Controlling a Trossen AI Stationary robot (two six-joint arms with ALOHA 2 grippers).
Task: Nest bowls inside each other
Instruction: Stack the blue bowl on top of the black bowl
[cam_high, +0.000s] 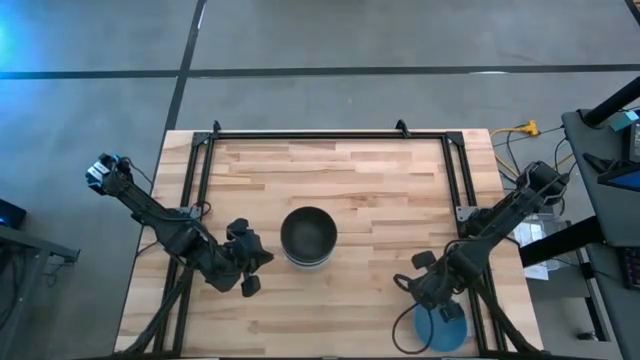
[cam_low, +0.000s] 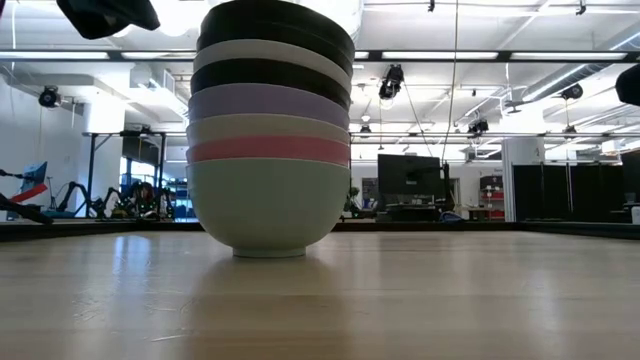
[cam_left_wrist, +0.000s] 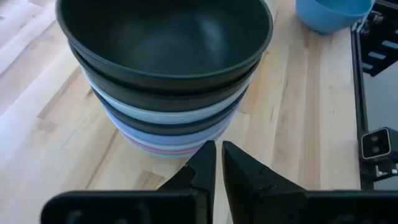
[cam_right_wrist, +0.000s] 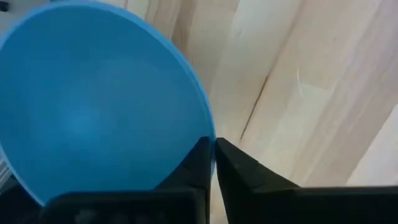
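Observation:
A stack of nested bowls (cam_high: 308, 236) stands on its mint green bottom bowl (cam_low: 268, 210) in the middle of the table. Above that are pink, cream, lavender, black and white bowls, with two black ones on top (cam_left_wrist: 165, 43). My left gripper (cam_high: 250, 272) is shut and empty, raised just left of the stack, and its fingers (cam_left_wrist: 219, 158) point at it. My right gripper (cam_high: 440, 305) is shut on the blue bowl (cam_high: 440, 328) at the table's near right corner. The blue bowl also shows in the left wrist view (cam_left_wrist: 329, 12). My right gripper pinches the blue bowl's rim (cam_right_wrist: 208, 134), with one finger inside the bowl and one outside. The fingers come from above, slanting down. The bowl is mouth up. I cannot tell whether its base rests on the table.
A black metal frame (cam_high: 330, 134) runs along the far edge and both sides of the wooden table (cam_high: 380, 180). Bare wood lies between the stack and the blue bowl. A small camera block (cam_left_wrist: 378, 144) sits at the table's near edge.

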